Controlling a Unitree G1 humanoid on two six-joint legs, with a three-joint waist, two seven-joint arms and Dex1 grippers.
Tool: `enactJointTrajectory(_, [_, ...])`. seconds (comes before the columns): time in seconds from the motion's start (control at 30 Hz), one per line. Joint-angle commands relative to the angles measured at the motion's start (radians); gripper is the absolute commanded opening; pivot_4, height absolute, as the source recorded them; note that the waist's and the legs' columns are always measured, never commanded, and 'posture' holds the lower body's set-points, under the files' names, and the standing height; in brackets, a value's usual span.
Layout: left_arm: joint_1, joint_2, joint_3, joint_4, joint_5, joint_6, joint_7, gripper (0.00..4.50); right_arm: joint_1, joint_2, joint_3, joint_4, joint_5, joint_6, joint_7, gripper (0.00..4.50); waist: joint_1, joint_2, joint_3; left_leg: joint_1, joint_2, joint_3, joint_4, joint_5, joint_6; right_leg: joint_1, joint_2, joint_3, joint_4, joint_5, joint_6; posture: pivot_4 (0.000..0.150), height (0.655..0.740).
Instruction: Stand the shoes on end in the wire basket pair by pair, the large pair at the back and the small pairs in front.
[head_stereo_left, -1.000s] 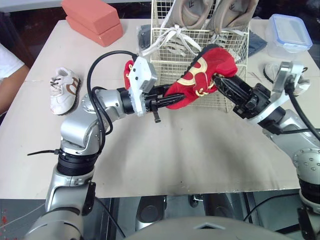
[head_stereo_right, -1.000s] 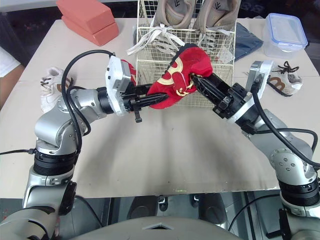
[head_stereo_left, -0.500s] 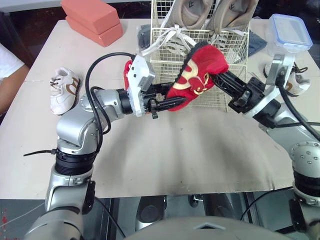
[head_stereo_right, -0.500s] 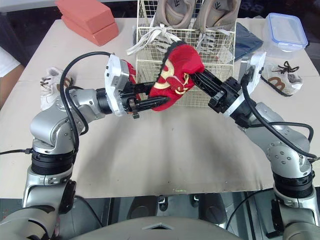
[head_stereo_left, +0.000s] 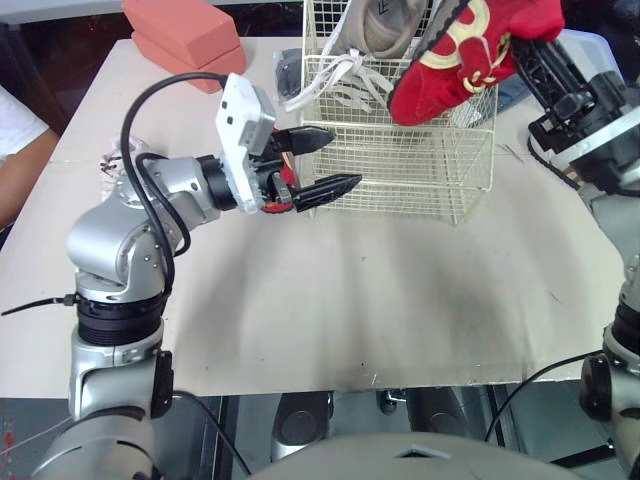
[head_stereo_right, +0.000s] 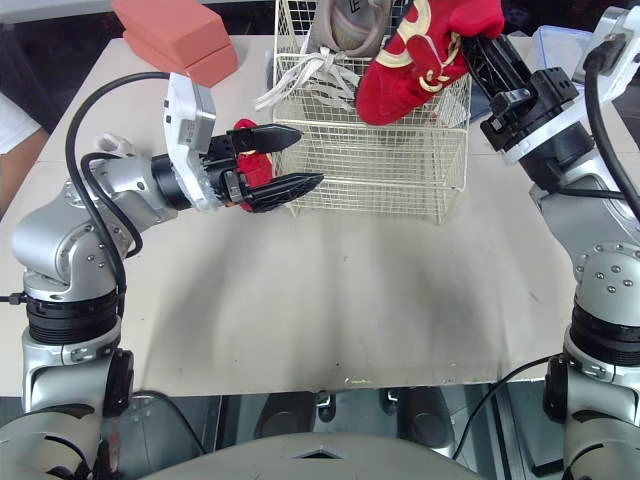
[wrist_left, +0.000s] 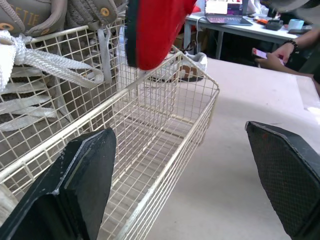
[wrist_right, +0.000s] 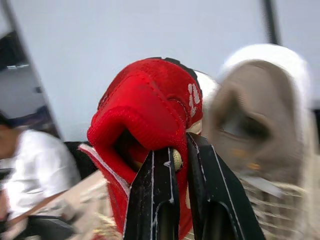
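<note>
a: where's the red shoe (head_stereo_left: 455, 55)?

b: in the air over the wire basket (head_stereo_left: 400, 170), toward its 3 o'clock end, with the toe pointing down close above the wires. the right claw (wrist_right: 179, 152) is pinched tight on the rim of the shoe's opening.

a: how should it go in?

b: i'd lower it toe-first into the front row, at 6 o'clock of the large beige pair (wrist_left: 30, 20) standing along the back. keep it off their white laces (head_stereo_left: 330, 80), which are draped over the wire. i'd let go only once the toe sits on the floor mesh and the sole leans on a wall, or it may tip.

a: and the left claw (head_stereo_left: 340, 160)?

b: it's spread wide and holds nothing, just outside the basket's corner at 8 o'clock. a second red shoe (head_stereo_right: 248, 165) shows behind its fingers. that's probably the mate.

a: any writing?

b: there's a gold pattern on the red upper, white marks near the collar, and letters on a beige tongue. i can't read any of it for sure.
</note>
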Motion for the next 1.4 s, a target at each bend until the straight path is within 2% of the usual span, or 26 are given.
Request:
enactJointTrajectory(0.03, [-0.025, 0.022, 0.044, -0.052, -0.036, 0.010, 0.014, 4.47, -0.027, -0.009, -0.008, 0.022, -0.087, 0.001, -0.023, 0.00, 0.000, 0.000, 0.000, 0.000, 0.000, 0.000, 0.000, 0.000, 0.000, 0.000, 0.000, 0.000, 0.000, 0.000, 0.000, 0.150, 0.6860])
enactJointTrajectory(0.27, [-0.039, 0.044, 0.051, -0.083, -0.034, 0.026, 0.060, 4.47, -0.036, -0.003, 0.041, 0.065, -0.174, 0.100, -0.060, 0.00, -0.001, 0.000, 0.000, 0.000, 0.000, 0.000, -0.001, 0.000, 0.000, 0.000, 0.000, 0.000, 0.000, 0.000, 0.000, 0.150, 0.6860])
enactJointTrajectory(0.87, [0.005, 0.049, 0.118, -0.127, -0.057, 0.004, 0.123, 4.47, -0.057, 0.049, 0.046, 0.089, -0.221, 0.303, -0.108, 0.00, 0.000, 0.000, 0.000, 0.000, 0.000, 0.000, -0.001, 0.000, 0.000, 0.000, 0.000, 0.000, 0.000, 0.000, 0.000, 0.150, 0.6860])
enactJointTrajectory(0.9, [0.007, 0.049, 0.118, -0.127, -0.055, 0.002, 0.121, 4.50, -0.058, 0.048, 0.046, 0.090, -0.229, 0.303, -0.106, 0.51, 0.000, 0.000, 0.000, 0.000, 0.000, 0.000, -0.001, 0.000, 0.000, 0.000, 0.000, 0.000, 0.000, 0.000, 0.000, 0.150, 0.6860])
enactJointTrajectory(0.97, [0.013, 0.052, 0.121, -0.119, -0.045, -0.009, 0.115, 4.50, -0.060, 0.043, 0.045, 0.089, -0.244, 0.299, -0.092, 1.02, 0.000, 0.000, 0.000, 0.000, 0.000, 0.000, -0.001, 0.000, 0.000, 0.000, 0.000, 0.000, 0.000, 0.000, 0.000, 0.150, 0.6860])
enactJointTrajectory(1.0, [0.016, 0.053, 0.121, -0.115, -0.037, -0.018, 0.113, 4.50, -0.061, 0.037, 0.045, 0.088, -0.251, 0.298, -0.081, 1.62, 0.000, 0.000, 0.000, 0.000, 0.000, 0.000, -0.001, 0.000, 0.000, 0.000, 0.000, 0.000, 0.000, 0.000, 0.000, 0.150, 0.6860])
enactJointTrajectory(1.13, [0.030, 0.057, 0.124, -0.093, -0.022, -0.047, 0.103, 4.50, -0.055, 0.006, 0.031, 0.085, -0.275, 0.297, -0.047, 3.21, 0.002, 0.000, 0.000, 0.000, 0.000, 0.000, -0.001, 0.000, 0.000, 0.000, 0.000, 0.000, 0.000, 0.000, 0.000, 0.150, 0.6860])
enactJointTrajectory(1.2, [0.036, 0.064, 0.127, -0.076, -0.013, -0.060, 0.095, 4.50, -0.056, -0.021, 0.023, 0.084, -0.290, 0.293, -0.020, 4.19, 0.002, 0.000, 0.000, 0.000, 0.000, 0.000, 0.000, 0.000, 0.000, 0.000, 0.000, 0.000, 0.000, 0.000, 0.000, 0.150, 0.6860])
enactJointTrajectory(1.23, [0.038, 0.067, 0.128, -0.069, -0.009, -0.066, 0.092, 4.50, -0.056, -0.031, 0.019, 0.083, -0.295, 0.291, -0.007, 4.43, 0.001, 0.000, 0.000, 0.000, 0.000, 0.000, 0.000, 0.000, 0.000, 0.000, 0.000, 0.000, 0.000, 0.000, 0.000, 0.150, 0.6860])
enactJointTrajectory(1.4, [0.045, 0.082, 0.151, -0.034, -0.018, -0.072, 0.083, 4.50, -0.028, -0.107, -0.020, 0.048, -0.283, 0.285, 0.116, 4.43, -0.001, 0.000, 0.000, 0.000, 0.000, 0.000, -0.003, 0.000, 0.000, -0.001, 0.001, 0.000, -0.001, 0.000, 0.000, 0.150, 0.6860])
